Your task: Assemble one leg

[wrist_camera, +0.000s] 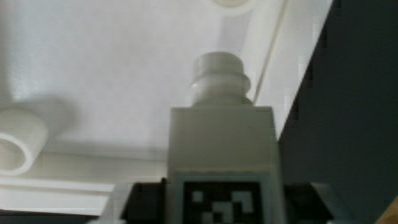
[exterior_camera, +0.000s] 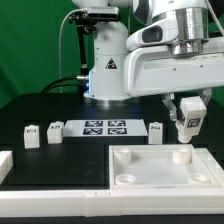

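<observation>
My gripper (exterior_camera: 186,110) is shut on a leg (exterior_camera: 185,122), a small white block with a marker tag, and holds it upright above the near right corner of the big white panel (exterior_camera: 150,172). A corner socket (exterior_camera: 181,155) lies right below the leg. In the wrist view the leg (wrist_camera: 222,125) sits between the dark fingers (wrist_camera: 146,202) of my gripper (wrist_camera: 222,205). Its threaded tip (wrist_camera: 215,70) points at the panel (wrist_camera: 107,70), and a round socket (wrist_camera: 22,135) shows off to one side.
Three more legs stand on the black table: two (exterior_camera: 31,135) (exterior_camera: 55,131) at the exterior view's left and one (exterior_camera: 156,132) beside the marker board (exterior_camera: 105,127). A white block (exterior_camera: 5,165) sits at the left edge. The robot base (exterior_camera: 105,70) stands behind.
</observation>
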